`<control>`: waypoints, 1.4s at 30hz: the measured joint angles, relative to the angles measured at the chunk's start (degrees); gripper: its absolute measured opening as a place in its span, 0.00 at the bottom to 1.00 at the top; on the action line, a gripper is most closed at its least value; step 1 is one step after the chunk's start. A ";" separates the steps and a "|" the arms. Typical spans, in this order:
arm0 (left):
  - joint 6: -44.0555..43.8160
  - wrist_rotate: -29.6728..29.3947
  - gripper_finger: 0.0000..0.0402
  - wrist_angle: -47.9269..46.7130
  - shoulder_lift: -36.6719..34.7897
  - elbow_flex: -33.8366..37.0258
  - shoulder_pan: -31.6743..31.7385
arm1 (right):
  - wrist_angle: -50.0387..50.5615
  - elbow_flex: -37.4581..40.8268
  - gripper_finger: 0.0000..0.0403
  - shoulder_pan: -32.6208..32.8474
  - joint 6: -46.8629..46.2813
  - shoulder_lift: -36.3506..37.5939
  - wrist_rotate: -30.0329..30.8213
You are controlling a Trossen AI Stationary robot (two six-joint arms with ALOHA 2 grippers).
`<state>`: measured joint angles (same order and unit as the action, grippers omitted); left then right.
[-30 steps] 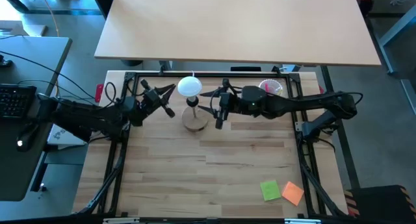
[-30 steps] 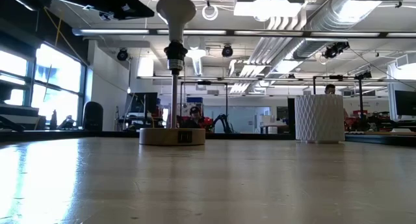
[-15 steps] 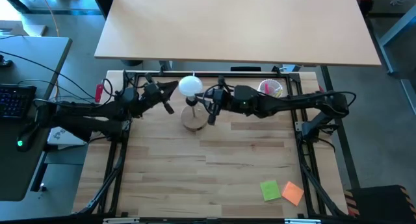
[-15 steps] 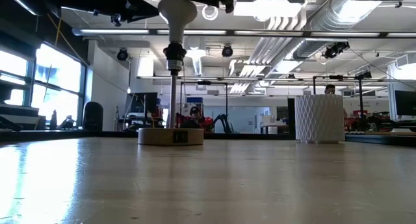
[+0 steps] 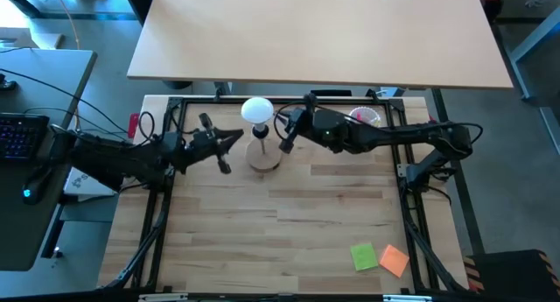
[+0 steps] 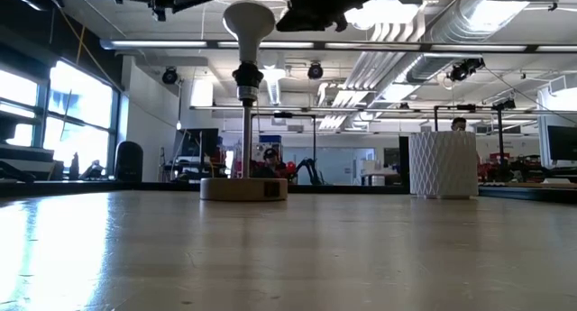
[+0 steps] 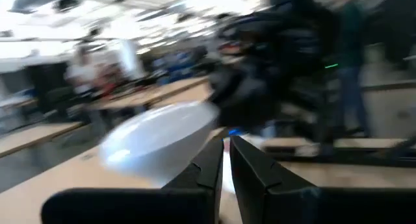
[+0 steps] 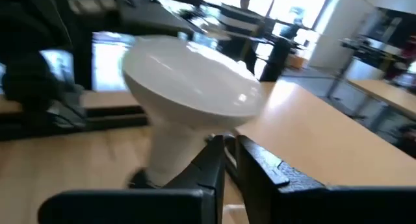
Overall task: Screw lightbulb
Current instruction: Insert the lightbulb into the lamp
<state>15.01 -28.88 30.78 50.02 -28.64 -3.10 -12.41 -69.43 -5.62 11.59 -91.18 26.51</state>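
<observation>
The white lightbulb stands upright with its screw end in the black socket of a lamp. The lamp's thin stem rises from a round wooden base at the far middle of the table. My left gripper is shut, just left of the lamp at bulb height, with nothing in it. My right gripper is shut and empty just right of the bulb. In the right wrist view the bulb's globe looms large beyond the shut fingertips. The left wrist view shows the bulb blurred, close ahead.
A white ribbed cup with pink items stands at the far right, behind the right arm. Green and orange sticky notes lie near the front right corner. A black frame borders the table.
My right gripper has gone toward the far edge, close up beside the bulb, and has shut on nothing. My left gripper has drawn back a little toward the near edge. The lamp has slid slightly toward the far edge, still upright.
</observation>
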 joint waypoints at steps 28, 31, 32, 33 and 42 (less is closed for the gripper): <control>-7.35 34.23 0.00 -0.71 5.82 0.02 36.01 | -35.58 28.33 0.00 1.72 1.59 9.76 -10.09; -7.35 37.07 0.00 0.17 8.57 0.02 37.28 | -46.24 31.71 0.00 0.66 -0.59 9.46 -21.41; -7.35 37.22 0.00 0.70 9.27 0.04 37.41 | -46.84 31.50 0.00 0.23 -0.77 9.08 -24.97; -7.32 37.28 0.00 1.52 9.85 0.04 37.55 | -46.19 30.70 0.00 -0.28 -0.63 8.56 -27.55; -7.48 37.37 0.00 12.09 12.92 0.07 38.06 | -36.19 17.67 0.00 -4.16 2.00 2.37 -30.24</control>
<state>7.53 8.49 42.87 62.94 -28.58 34.96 -48.60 -51.76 -9.78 13.60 -88.81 -3.73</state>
